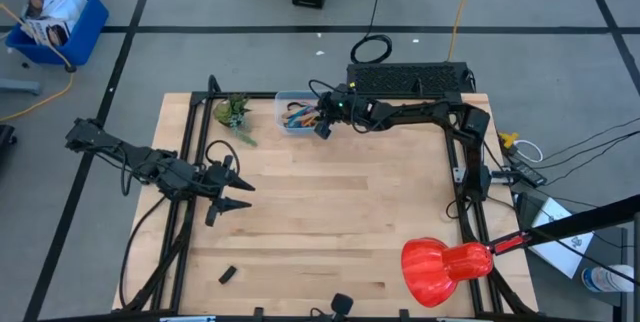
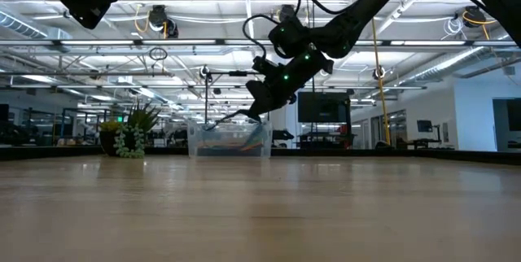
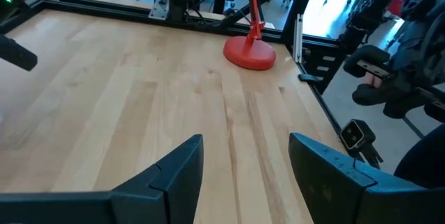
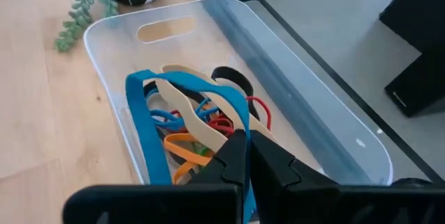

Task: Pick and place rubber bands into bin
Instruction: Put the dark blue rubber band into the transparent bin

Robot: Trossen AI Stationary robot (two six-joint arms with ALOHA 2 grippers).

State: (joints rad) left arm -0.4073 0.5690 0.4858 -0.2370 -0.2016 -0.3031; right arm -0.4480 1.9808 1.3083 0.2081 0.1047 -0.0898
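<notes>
Bin sat at the table's far edge, beside a small potted plant, with the rubber bands piled inside: blue, tan, red, orange, black. Right gripper hung over the bin's near end, fingers clenched together, a blue rubber band pinched between them. Left gripper hovered over bare table on the left side, fingers spread and released, well apart from the bin.

Clear rectangular bin at the table's far edge, tangled blue, tan, orange, red rubber bands inside
</notes>
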